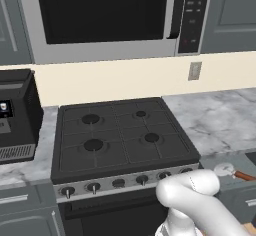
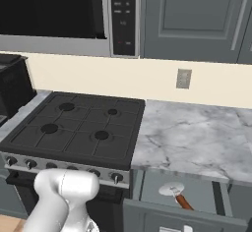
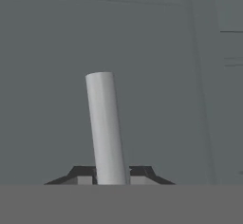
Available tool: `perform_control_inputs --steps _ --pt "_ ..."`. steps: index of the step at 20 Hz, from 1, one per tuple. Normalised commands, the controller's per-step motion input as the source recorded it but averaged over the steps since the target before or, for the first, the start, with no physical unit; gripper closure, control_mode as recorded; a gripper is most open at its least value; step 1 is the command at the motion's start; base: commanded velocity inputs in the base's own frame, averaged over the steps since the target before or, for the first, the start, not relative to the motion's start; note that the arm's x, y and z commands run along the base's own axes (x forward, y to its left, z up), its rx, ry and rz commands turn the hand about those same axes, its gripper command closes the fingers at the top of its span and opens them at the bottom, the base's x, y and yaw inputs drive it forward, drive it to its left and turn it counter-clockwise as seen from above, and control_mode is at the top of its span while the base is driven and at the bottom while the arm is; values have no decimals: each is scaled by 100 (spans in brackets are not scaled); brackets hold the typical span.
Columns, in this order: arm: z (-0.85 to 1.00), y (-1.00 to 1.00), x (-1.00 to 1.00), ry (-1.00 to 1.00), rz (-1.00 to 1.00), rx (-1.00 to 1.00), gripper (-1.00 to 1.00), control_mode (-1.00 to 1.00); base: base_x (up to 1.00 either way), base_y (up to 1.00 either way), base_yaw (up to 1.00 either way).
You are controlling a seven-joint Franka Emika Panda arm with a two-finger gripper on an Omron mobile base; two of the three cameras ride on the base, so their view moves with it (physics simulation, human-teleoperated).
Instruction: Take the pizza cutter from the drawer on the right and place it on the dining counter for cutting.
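1. Grey steel fills the hand view: our gripper (image 3: 111, 178) is clamped shut on the silver bar handle (image 3: 105, 123) of the drawer (image 2: 177, 216), with a dark finger tip on either side of the bar and the flat grey drawer front behind it.
2. We judge the grip is there for pulling. In the right base view the drawer stands pulled out below the marble desk (image 2: 197, 137), enough to show what lies inside.
3. The pizza cutter (image 2: 176, 195) lies in the open drawer, its round blade toward the stove and its reddish-brown handle pointing toward the front. It lies untouched, apart from the gripper.
4. The left base view shows the cutter at the right edge, just past our white arm (image 1: 192, 195).
5. Around us: the black stove (image 1: 120, 137) with its row of knobs, a microwave (image 1: 110, 17) above it, a wall socket (image 2: 183, 78), a dark appliance (image 1: 17, 115) at the left.
6. Nothing lies over the cutter; we judge our own arm and the drawer's front edge are the things to clear when reaching in.
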Motion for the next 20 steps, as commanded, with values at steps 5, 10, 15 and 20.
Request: perform_control_inputs --steps 5,10,15,20 --pt "-17 -10 -62 3 0 0 100 -100 0 0 0" --pt "-19 -11 -66 3 0 0 100 -100 0 0 0" --pt "-19 -9 -64 3 0 0 100 -100 0 0 0" --pt "-20 -8 -63 3 0 0 100 -100 0 0 0"
